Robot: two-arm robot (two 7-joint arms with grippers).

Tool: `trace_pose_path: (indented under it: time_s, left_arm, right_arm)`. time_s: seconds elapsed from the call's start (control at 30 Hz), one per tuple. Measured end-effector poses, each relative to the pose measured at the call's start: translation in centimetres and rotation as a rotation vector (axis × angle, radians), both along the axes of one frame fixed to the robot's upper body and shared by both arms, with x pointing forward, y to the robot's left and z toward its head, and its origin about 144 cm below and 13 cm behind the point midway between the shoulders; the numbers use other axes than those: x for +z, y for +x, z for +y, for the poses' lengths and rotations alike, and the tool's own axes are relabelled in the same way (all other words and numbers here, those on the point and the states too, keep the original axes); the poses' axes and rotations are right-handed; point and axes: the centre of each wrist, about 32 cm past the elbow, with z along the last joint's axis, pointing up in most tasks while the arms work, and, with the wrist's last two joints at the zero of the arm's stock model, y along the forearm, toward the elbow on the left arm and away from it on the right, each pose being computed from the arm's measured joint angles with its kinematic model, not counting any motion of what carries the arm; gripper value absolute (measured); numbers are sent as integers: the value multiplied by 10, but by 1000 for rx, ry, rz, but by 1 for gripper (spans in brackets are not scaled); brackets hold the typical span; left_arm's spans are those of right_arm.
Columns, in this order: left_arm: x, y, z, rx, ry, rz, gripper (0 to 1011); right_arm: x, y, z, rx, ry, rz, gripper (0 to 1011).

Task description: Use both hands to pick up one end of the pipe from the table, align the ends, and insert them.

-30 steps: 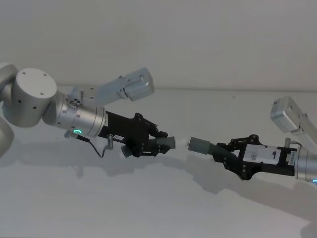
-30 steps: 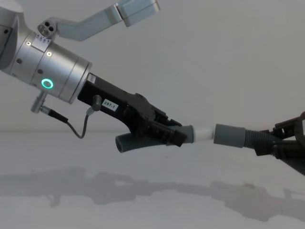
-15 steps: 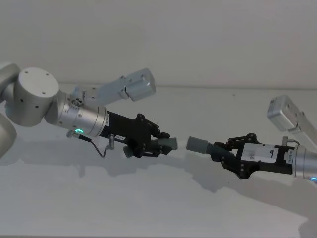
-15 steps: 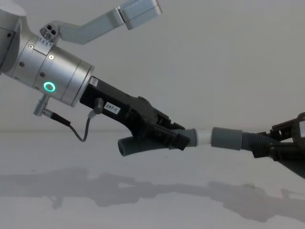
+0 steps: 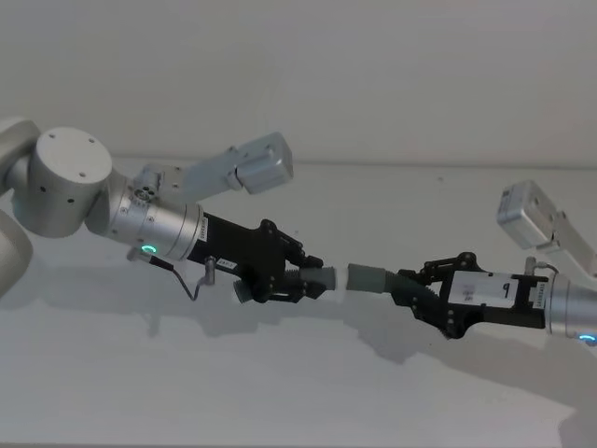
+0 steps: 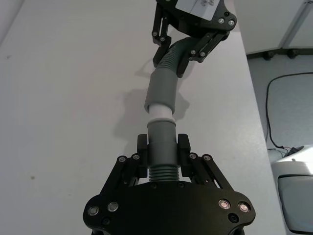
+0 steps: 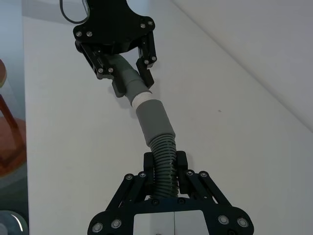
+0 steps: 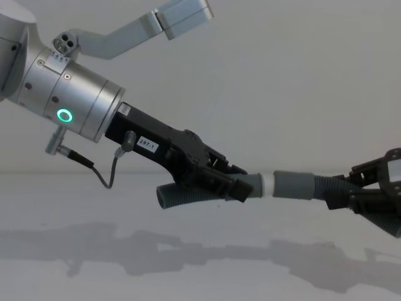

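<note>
Pipe pieces hang above the surface (image 5: 308,392), one in each gripper. From the head view I see my left gripper (image 5: 297,275) clenched on the collared piece (image 5: 315,278) and my right gripper (image 5: 417,291) clenched on the sleeve piece (image 5: 368,278), ends nearly meeting. Chest view: a sliver of the whitish tip (image 8: 267,184) shows between collar and sleeve. Left wrist view: the tip has entered the sleeve mouth, both pieces in line. Right wrist view: my right fingers (image 7: 182,169) clamp the ribbed section just behind the sleeve.

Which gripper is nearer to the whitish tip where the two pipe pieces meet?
Left. The left gripper grips the collar just behind the whitish tip. The right gripper grips its piece on the ribbed part, beyond the wide sleeve, so it is farther away.
</note>
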Motion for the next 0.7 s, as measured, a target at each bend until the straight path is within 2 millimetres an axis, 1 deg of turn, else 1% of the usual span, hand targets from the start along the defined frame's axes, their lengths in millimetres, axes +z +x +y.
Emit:
trace_pose_path:
  time_s: [0.7]
  left_arm:
    - [0, 0, 1, 4, 12, -4, 347]
  right_arm:
    - [2, -5, 2, 32, 13, 5, 266]
